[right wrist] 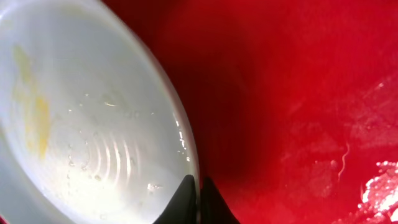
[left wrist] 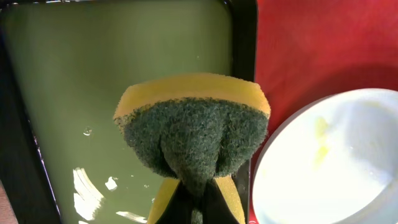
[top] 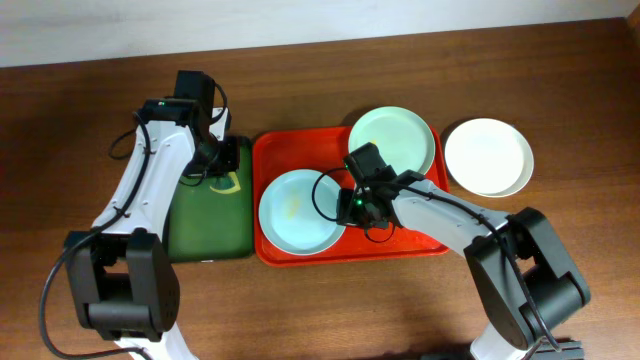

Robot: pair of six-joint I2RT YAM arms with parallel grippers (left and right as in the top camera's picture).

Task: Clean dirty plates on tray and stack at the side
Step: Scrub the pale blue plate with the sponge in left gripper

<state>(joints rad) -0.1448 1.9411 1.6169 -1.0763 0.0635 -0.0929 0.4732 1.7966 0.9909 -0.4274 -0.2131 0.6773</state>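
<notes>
Biggest thing first: the table (top: 330,310), then the red tray (top: 285,150) in the middle, with the green tray (top: 210,235) just left of it. The white plate (top: 488,155) is off on the table right of the red tray, so I'm guessing that's the stacking spot. The far mint plate (top: 392,135) sits in the back right corner of the red tray. The near mint plate (top: 295,210), front left, is the one I'm working on.

My right gripper (right wrist: 199,200) is pinched tight on its rim to steady it. My left gripper (left wrist: 194,205) is clamped on the sponge (left wrist: 193,127), over the green tray, right beside that plate. There's a yellow smear (right wrist: 34,106) on it, so scrubbing isn't done. Next I've gotta swing the sponge onto the smear and rub without knocking the plate out of my right pinch.
</notes>
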